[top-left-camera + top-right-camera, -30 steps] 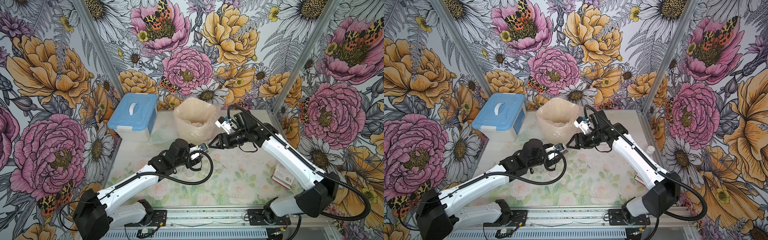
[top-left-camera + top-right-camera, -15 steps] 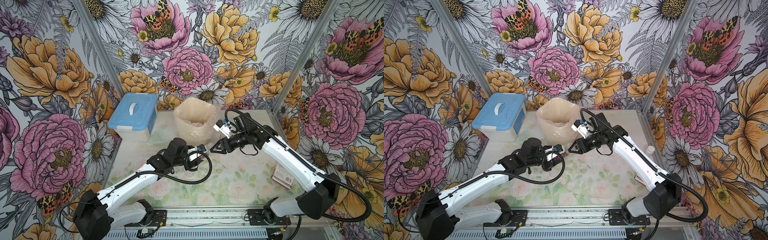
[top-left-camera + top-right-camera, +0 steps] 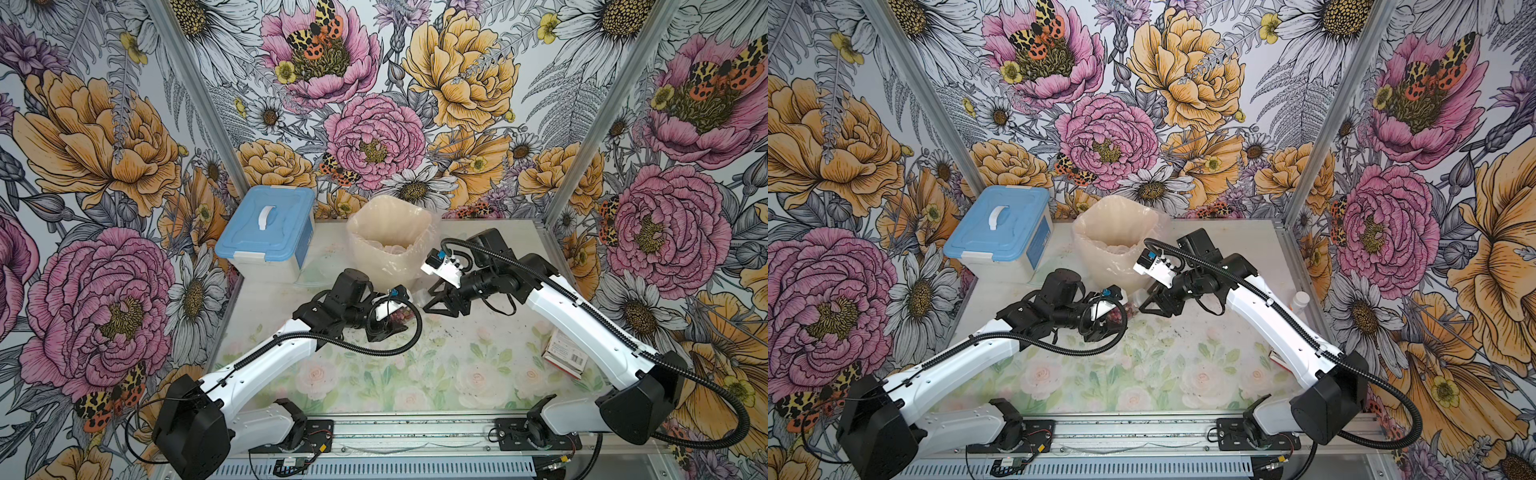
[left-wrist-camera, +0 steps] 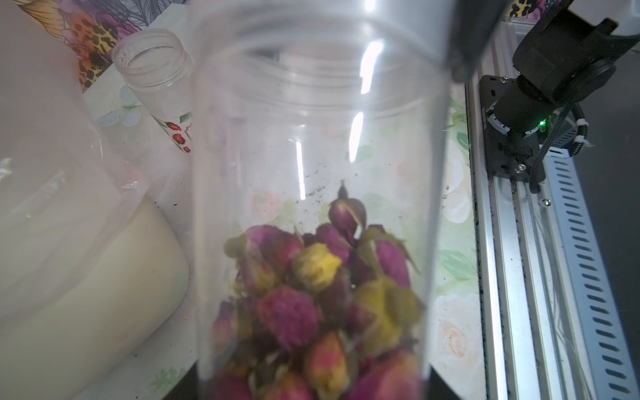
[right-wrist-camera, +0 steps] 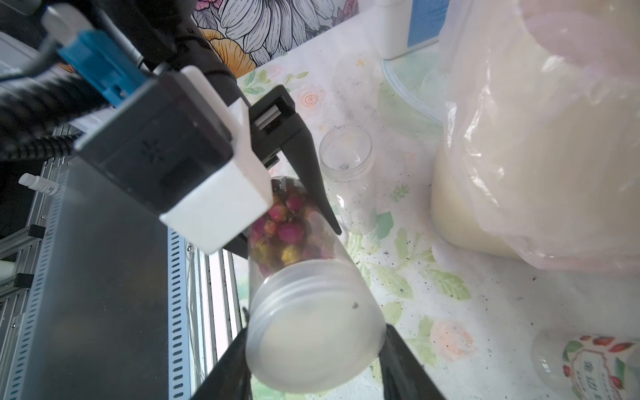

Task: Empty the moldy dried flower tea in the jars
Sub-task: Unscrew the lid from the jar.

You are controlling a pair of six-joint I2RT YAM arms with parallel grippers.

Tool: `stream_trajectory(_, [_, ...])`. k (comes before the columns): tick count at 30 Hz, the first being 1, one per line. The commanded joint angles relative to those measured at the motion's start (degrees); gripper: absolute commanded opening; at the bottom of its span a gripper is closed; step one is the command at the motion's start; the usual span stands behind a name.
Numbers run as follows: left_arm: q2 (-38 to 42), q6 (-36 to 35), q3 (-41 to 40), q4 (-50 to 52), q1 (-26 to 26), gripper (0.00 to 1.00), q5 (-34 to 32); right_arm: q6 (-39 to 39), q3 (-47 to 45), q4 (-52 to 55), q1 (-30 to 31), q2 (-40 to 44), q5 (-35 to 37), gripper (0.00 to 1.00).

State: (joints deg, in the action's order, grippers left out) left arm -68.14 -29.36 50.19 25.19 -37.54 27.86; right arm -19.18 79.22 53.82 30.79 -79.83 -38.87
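My left gripper (image 3: 392, 321) is shut on the body of a clear jar (image 4: 311, 138) and holds it tilted above the table. Moldy dried flower tea (image 4: 311, 294), pink, purple and yellow buds, fills the jar's lower part. A translucent white lid (image 5: 311, 329) caps the jar. My right gripper (image 5: 313, 323) is open around this lid, one black finger at each side. In both top views the two grippers meet in front of the bin, right gripper (image 3: 1152, 305) facing left gripper (image 3: 1111, 322). A labelled jar (image 5: 588, 363) and a small jar (image 5: 346, 152) stand open and empty nearby.
A cream bin lined with a plastic bag (image 3: 388, 245) stands just behind the grippers. A blue-lidded storage box (image 3: 266, 237) sits at the back left. A red-and-white carton (image 3: 565, 353) lies under the right arm, and a small white-capped bottle (image 3: 1300, 299) stands at the right edge. Dark specks dot the tabletop.
The right gripper has come down a little at the lid end of the jar. The left gripper and its jar have moved a little towards the front and turned.
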Motion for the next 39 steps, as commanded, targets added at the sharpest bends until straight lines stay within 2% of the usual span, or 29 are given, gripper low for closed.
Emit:
stream_trajectory(1, [-0.31,-0.71,2.45,-1.7,-1.53,0.4,-2.83,-0.22,0.97,-1.85,-0.61,0.69,0.33,0.73])
stream_trajectory(5, [-0.43,-0.78,2.02,-3.39,-3.02,0.39,-9.01,6.04,-0.19,-4.53,-2.6,3.06,-3.52,0.89])
stream_trajectory(8, [-0.24,-0.6,0.73,-6.31,-4.24,0.39,-13.46,14.54,-2.08,-9.9,-4.91,5.81,-6.14,0.99])
stream_trajectory(12, [0.52,-0.96,-0.93,-10.38,-6.06,0.39,-18.65,28.12,-2.89,-14.03,-8.17,7.72,-6.06,0.99])
stream_trajectory(16, [0.17,-1.9,-1.22,-12.34,-7.61,0.39,-23.69,39.91,-2.44,-14.18,-9.49,7.69,-2.64,0.99])
stream_trajectory(19, [-0.41,-2.52,-1.14,-12.43,-8.18,0.39,-25.94,45.19,-2.75,-14.09,-9.48,6.49,-3.01,0.99])
stream_trajectory(22, [-0.48,-2.8,-1.06,-12.45,-8.6,0.39,-26.23,46.51,-4.26,-13.9,-9.38,5.31,-4.61,0.99])
stream_trajectory(32, [0.27,-3.12,-1.4,-12.18,-8.77,0.39,-26.63,45.4,-6.43,-13.74,-4.98,2.75,-5.27,0.87])
stream_trajectory(36, [0.42,-3.29,-1.53,-12.01,-8.81,0.39,-26.65,44.51,-6.11,-13.74,-4.5,2.23,-4.56,0.75])
stream_trajectory(39, [0.41,-3.48,-1.54,-11.66,-8.78,0.39,-25.81,43.38,-6.01,-13.74,-4.41,2.14,-4.34,0.62])
